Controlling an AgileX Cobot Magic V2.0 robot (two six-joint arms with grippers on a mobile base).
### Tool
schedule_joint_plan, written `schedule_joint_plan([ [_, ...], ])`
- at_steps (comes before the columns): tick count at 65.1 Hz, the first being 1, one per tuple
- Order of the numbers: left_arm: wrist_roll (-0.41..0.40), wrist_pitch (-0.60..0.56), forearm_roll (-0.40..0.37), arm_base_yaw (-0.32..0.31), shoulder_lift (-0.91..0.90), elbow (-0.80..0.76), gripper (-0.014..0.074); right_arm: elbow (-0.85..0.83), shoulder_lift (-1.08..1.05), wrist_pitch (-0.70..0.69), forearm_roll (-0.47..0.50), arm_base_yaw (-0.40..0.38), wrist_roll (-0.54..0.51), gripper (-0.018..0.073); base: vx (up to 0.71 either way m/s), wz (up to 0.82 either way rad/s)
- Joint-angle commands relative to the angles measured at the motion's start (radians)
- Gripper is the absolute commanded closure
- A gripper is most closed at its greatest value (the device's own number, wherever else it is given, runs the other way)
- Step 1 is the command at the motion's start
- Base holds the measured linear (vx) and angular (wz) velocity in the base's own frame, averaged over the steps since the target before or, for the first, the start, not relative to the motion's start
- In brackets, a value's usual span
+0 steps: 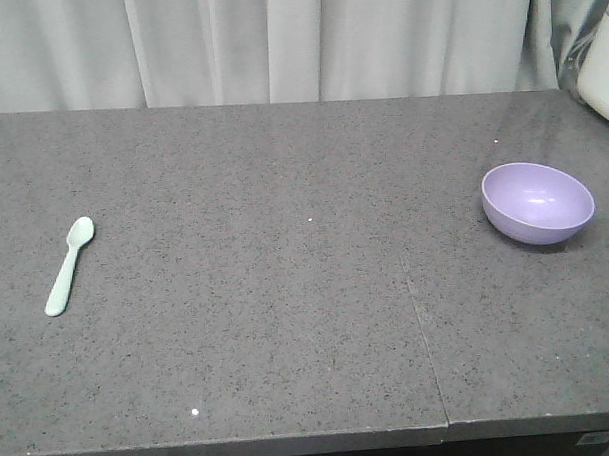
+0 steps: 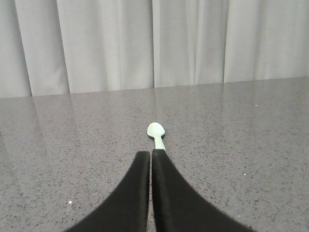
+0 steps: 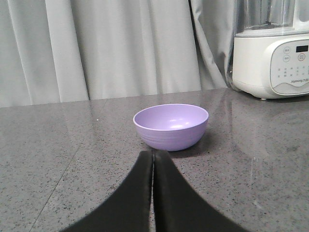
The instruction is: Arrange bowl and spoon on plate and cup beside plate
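**Left gripper** (image 2: 151, 154): two smooth black curved fingers are lying pressed together, with only a hairline seam between them, and are gripping nothing. It is rising from the bottom centre of the left wrist view.

**Spoon** (image 2: 156, 131): pale mint plastic, lying on the desk (image 2: 241, 145) just beyond that gripper. Its oval end is pointing toward the curtain (image 2: 111, 43), and its handle is disappearing behind the black tips.

**Right gripper** (image 3: 153, 154): same build, likewise closed flat and carrying nothing.

**Bowl** (image 3: 171, 126): glossy lavender and round, standing upright at frame centre ahead of the right gripper. Faint ridges are circling its lower wall.

**Views:** only the front view is showing the spoon and bowl together. The spoon is lying at left centre and the bowl is sitting at right centre, well apart. That view is also showing a seam running down the dark grey speckled desk toward the bottom edge. The right wrist view alone is showing the button panel of the white appliance (image 3: 273, 63) at upper right. The front view is catching just its edge. The pale pleated curtain is hanging behind in every view.
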Motion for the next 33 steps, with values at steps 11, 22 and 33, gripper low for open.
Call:
schedule_joint_plan([
  [11,-0.008,-0.068,-0.001,0.002,-0.017,0.031,0.0602,0.013,-0.014,-0.073,-0.01,-0.006,-0.006,0.0561,0.0,0.0],
  [22,-0.008,-0.068,-0.001,0.002,-0.017,0.031,0.0602,0.013,-0.014,-0.073,-0.01,-0.006,-0.006,0.0561,0.0,0.0],
  [33,-0.008,-0.068,-0.001,0.002,-0.017,0.031,0.0602,0.013,-0.014,-0.073,-0.01,-0.006,-0.006,0.0561,0.0,0.0],
])
